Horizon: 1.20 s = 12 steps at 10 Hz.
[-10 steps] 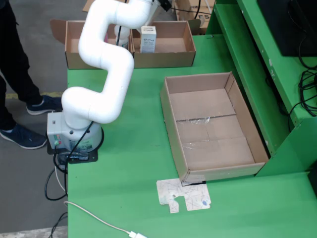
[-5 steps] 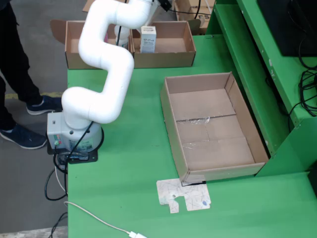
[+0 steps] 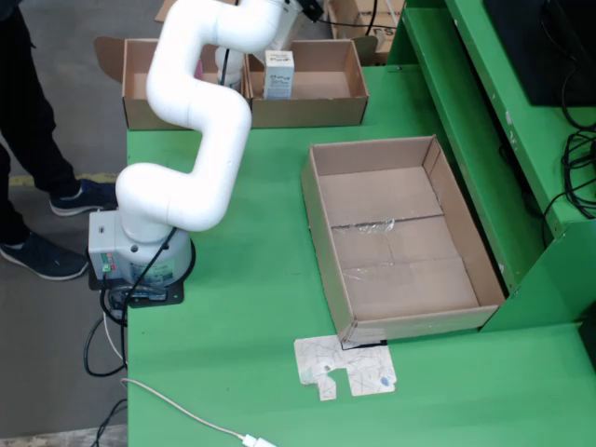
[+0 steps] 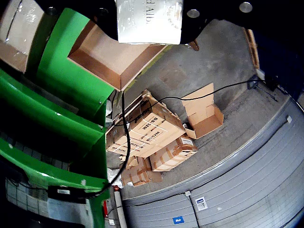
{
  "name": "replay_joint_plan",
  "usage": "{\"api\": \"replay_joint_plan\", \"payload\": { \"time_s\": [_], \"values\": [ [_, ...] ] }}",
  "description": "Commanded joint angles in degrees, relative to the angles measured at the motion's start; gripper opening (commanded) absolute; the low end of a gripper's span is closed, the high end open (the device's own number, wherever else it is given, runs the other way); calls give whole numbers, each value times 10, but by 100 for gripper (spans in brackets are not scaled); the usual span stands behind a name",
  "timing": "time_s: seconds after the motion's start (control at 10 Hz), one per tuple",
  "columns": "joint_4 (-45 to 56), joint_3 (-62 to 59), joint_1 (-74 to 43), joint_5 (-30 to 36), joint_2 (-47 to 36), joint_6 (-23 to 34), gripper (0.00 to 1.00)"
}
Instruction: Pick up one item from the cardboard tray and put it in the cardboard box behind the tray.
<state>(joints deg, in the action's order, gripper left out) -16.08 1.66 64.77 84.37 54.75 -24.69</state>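
Note:
A white carton (image 3: 278,73) with dark print stands upright in the opening of the right-hand cardboard box (image 3: 326,93) at the table's back edge. Above it, at the frame's top, the arm's wrist and gripper (image 3: 304,8) are mostly cut off. In the wrist view another white carton (image 4: 149,29) fills the top centre, and black parts of my gripper (image 4: 148,19) press against both of its sides. Below it lies that box's brown floor (image 4: 111,59). The large cardboard tray (image 3: 321,219) in the middle of the table holds nothing.
A second cardboard box (image 3: 149,88) sits left of the first, partly hidden by the white arm (image 3: 200,102). A flat printed card (image 3: 345,366) lies before the tray. A green shelf (image 3: 484,112) borders the right side. A person's legs (image 3: 28,140) stand at far left.

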Motion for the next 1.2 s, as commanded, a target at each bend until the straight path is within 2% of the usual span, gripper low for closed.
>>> {"api": "replay_joint_plan", "payload": {
  "time_s": [0.0, 0.1, 1.1],
  "values": [
    [-2, -17, 25, -31, -27, 11, 0],
    [-7, -17, 28, -46, -24, 23, 0],
    [-7, -17, 28, -46, -24, 23, 0]
  ]
}}
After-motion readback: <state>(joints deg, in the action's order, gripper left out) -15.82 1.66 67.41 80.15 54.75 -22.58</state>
